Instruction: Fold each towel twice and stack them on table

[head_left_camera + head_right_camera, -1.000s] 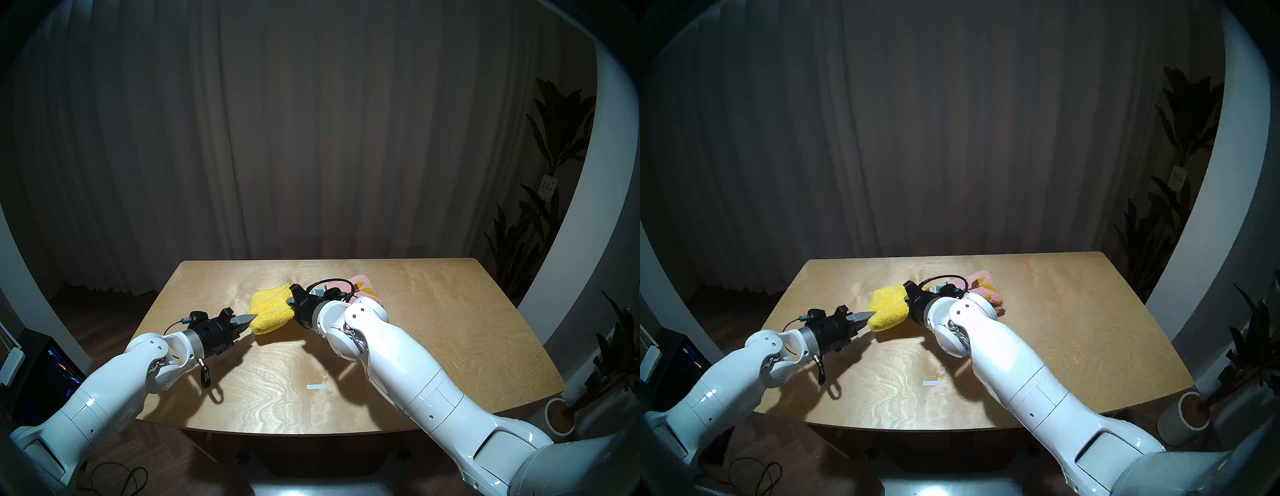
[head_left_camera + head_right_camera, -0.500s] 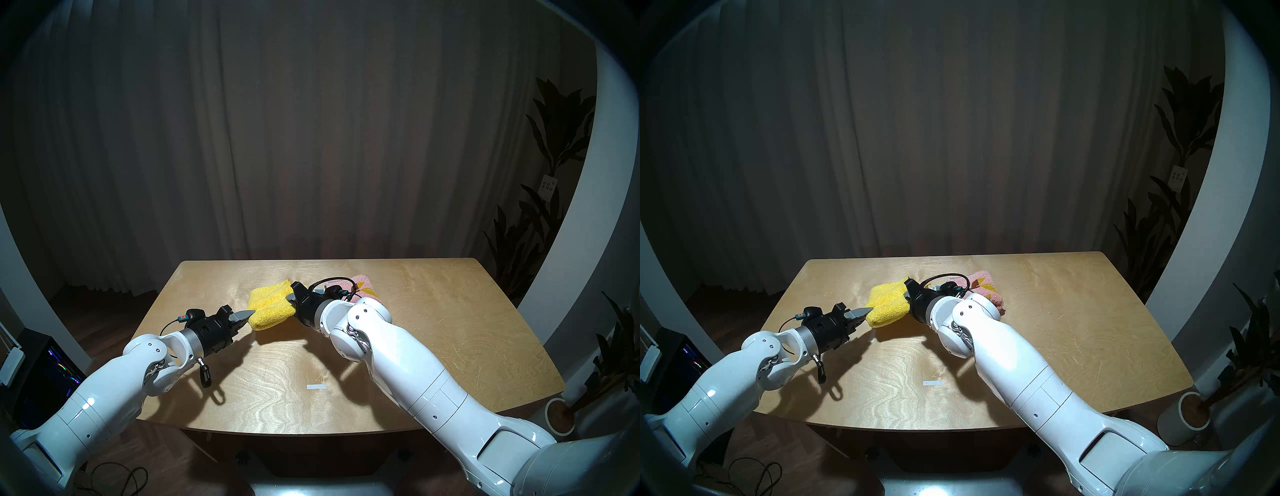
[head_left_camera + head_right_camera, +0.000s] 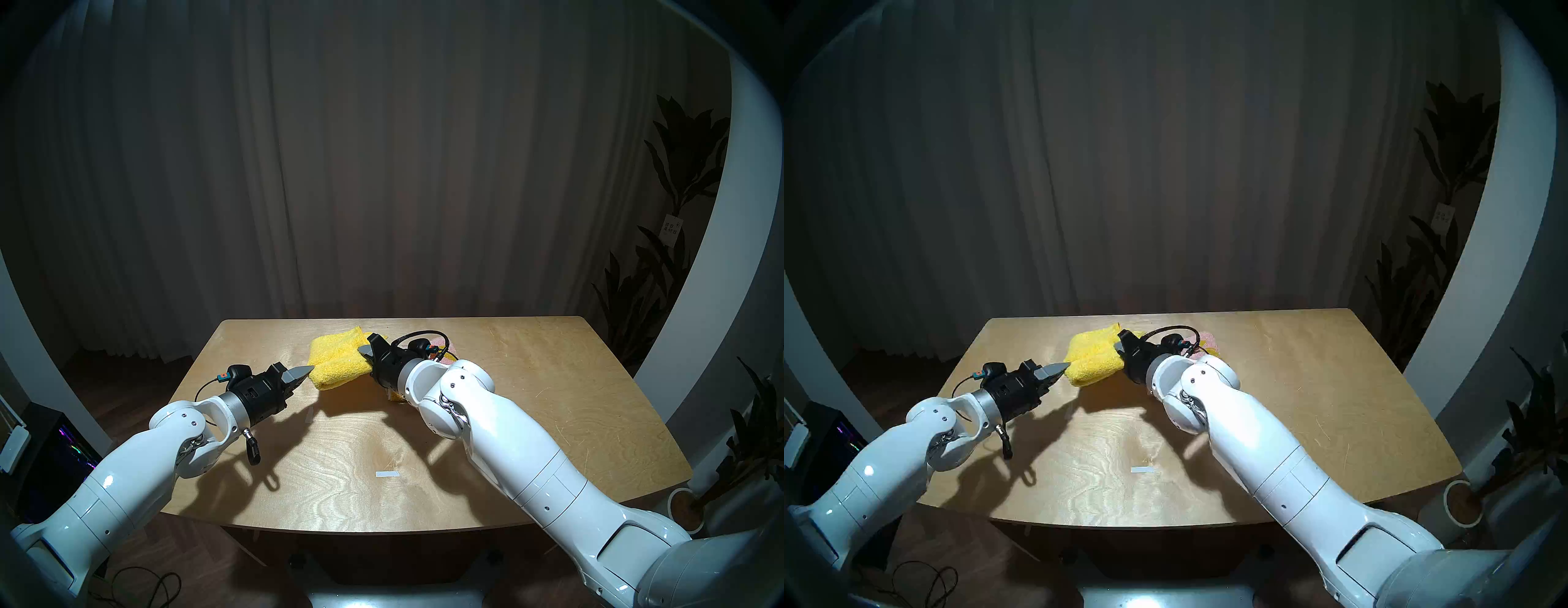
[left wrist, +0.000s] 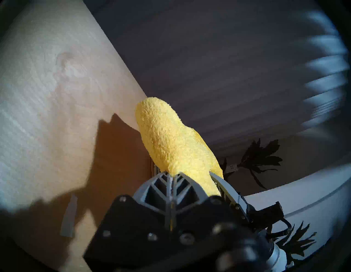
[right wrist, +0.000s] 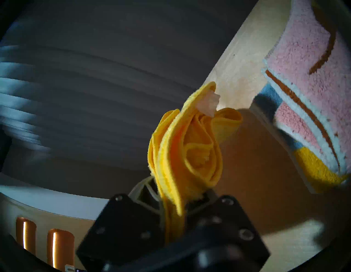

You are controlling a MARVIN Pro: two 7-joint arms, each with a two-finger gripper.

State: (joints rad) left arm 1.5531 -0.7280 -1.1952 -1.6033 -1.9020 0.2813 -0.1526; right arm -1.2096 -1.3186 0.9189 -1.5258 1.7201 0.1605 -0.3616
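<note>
Left gripper (image 3: 306, 373), jaws fully closed, pinches the yellow towel (image 3: 337, 361); right gripper (image 3: 365, 353) clamps its bunched far-right edges. Towel hangs clear of table (image 3: 551, 382), near pink towel (image 5: 311, 79). Risk: loose layers unfolding or landing skewed.

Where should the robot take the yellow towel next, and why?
Probably carry it sideways, over the pink flowered towel lying folded on the wooden table, then lower it. Both the left gripper and the right gripper pinch the folded fluffy yellow towel above the table.
</note>
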